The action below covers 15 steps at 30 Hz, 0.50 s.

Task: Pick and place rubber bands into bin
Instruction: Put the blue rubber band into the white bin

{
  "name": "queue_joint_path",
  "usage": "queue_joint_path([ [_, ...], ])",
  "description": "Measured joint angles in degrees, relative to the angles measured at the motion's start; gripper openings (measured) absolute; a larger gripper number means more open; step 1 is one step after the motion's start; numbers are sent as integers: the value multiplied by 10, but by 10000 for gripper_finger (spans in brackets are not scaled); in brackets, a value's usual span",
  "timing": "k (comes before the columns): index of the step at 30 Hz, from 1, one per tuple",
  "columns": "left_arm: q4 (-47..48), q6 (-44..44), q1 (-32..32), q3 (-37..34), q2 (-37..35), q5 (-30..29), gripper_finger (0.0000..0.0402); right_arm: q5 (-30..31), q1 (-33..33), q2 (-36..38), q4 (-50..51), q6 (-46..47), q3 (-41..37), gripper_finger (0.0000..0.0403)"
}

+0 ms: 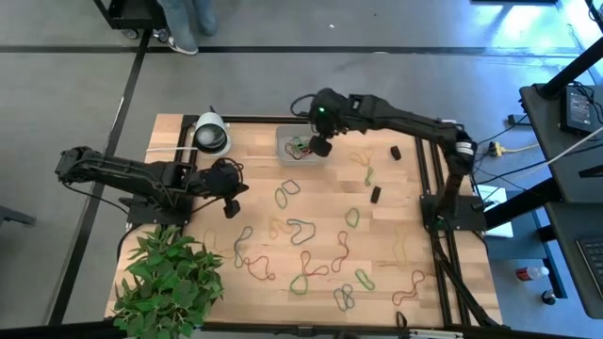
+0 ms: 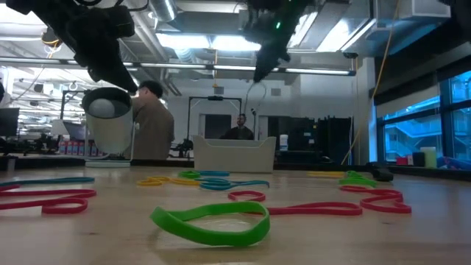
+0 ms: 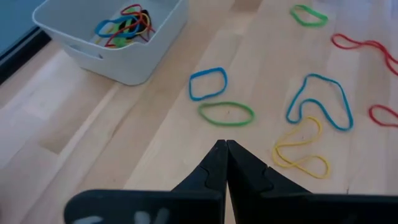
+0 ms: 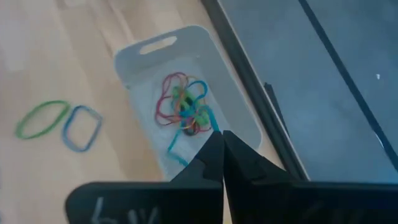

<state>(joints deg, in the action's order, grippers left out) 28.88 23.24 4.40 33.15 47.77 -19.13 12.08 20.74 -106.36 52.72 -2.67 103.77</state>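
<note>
Many coloured rubber bands lie loose on the wooden table (image 1: 405,217), among them a green one (image 2: 210,221) at the near edge and a blue and green pair (image 3: 208,84). The translucent bin (image 1: 287,141) stands at the far middle with several bands (image 4: 183,102) inside. My right gripper (image 1: 321,147) hangs above the bin, shut and empty. My left gripper (image 3: 225,144) is shut and holds nothing. It hovers above the table's left part, short of the blue and green pair. My right gripper pinches nothing between its two shut fingertips. The fingers slant downward from the table's right side. A teal band lies below them in the bin.
A white-and-black desk lamp (image 1: 210,134) stands at the far left corner and a green plant (image 1: 170,282) at the near left. Two small black pieces (image 1: 375,194) lie right of the middle. People (image 2: 151,121) are in the room beyond the table.
</note>
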Motion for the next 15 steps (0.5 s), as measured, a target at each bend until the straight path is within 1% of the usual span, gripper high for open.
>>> queue_joint_path([
  [5,0,27,0,0,0,-14,1,-4,26,-59,-27,-17,0,0],
  [10,8,49,0,0,0,-25,1,-64,43,-115,-59,-23,0,0],
  [15,12,67,0,0,0,-25,1,-68,46,-162,-58,-24,0,0],
])
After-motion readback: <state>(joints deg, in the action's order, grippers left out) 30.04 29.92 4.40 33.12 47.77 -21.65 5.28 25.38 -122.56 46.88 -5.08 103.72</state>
